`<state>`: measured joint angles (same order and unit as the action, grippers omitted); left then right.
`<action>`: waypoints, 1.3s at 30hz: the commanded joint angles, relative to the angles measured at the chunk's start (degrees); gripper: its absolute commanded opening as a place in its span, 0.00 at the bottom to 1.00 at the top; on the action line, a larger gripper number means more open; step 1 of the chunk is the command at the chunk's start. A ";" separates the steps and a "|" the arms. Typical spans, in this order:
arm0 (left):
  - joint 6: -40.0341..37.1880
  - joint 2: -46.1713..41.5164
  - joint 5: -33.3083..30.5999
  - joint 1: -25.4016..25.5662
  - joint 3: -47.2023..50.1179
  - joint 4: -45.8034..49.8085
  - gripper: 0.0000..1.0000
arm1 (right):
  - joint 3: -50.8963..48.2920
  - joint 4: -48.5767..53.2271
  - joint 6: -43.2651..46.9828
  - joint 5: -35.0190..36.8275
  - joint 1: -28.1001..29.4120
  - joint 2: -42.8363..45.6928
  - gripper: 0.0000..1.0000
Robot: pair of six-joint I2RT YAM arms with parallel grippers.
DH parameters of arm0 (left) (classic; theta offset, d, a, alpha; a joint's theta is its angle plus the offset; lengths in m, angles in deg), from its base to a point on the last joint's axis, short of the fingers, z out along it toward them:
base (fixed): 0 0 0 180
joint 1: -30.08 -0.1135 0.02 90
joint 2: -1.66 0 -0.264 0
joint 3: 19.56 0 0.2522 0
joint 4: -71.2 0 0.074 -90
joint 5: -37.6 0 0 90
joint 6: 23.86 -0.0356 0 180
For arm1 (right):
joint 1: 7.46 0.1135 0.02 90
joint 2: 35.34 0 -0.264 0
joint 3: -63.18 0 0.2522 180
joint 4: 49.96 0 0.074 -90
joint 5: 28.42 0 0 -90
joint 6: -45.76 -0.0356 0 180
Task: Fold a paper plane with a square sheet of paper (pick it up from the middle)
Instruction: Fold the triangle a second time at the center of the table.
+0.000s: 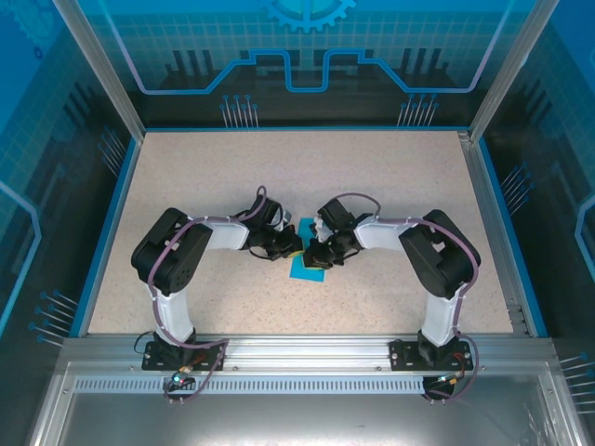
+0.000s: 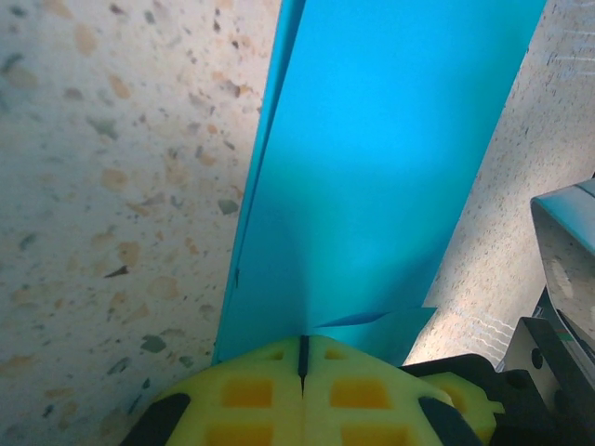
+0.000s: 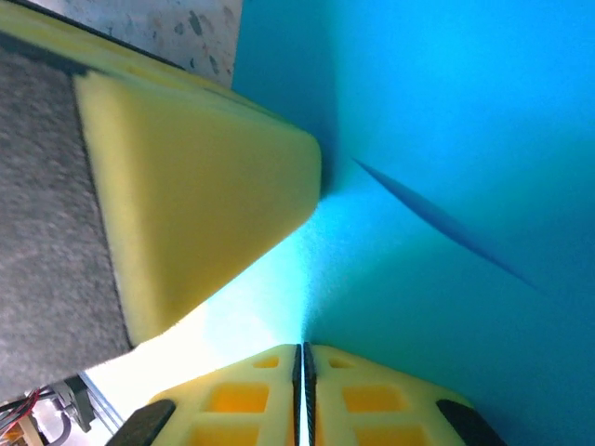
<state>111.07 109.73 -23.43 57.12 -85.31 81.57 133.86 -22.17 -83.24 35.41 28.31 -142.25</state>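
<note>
There is one beige speckled tabletop (image 1: 279, 177). At its near edge stand two black-and-white robot arms, the left arm (image 1: 177, 255) and the right arm (image 1: 437, 251), both bent toward the middle. Two grippers with yellow pads meet there, the left gripper (image 2: 302, 351) and the right gripper (image 3: 299, 358). The left one has its jaws pressed together on the one cyan-blue thin paper sheet (image 2: 372, 167); the right one's jaws are slightly open. The sheet is folded in layers, near the middle of the tabletop.
</note>
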 commanded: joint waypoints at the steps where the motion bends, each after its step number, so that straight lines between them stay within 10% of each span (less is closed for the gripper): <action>1: 0.19 4.12 -7.32 -0.22 1.44 4.83 0.00 | -2.23 3.01 -0.18 -1.48 -0.87 1.98 0.13; 23: -0.51 3.81 -7.37 -0.30 1.35 5.56 0.00 | -18.00 1.03 -0.01 -2.11 -4.19 10.51 0.14; 39: -0.72 3.37 -6.34 -0.16 0.71 5.69 0.00 | -2.41 -1.64 -2.43 -3.98 -2.47 5.71 0.16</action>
<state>111.00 109.73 -23.41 57.15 -85.35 81.57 128.68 -24.71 -84.79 31.32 24.98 -133.14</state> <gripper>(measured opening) 0.053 0.156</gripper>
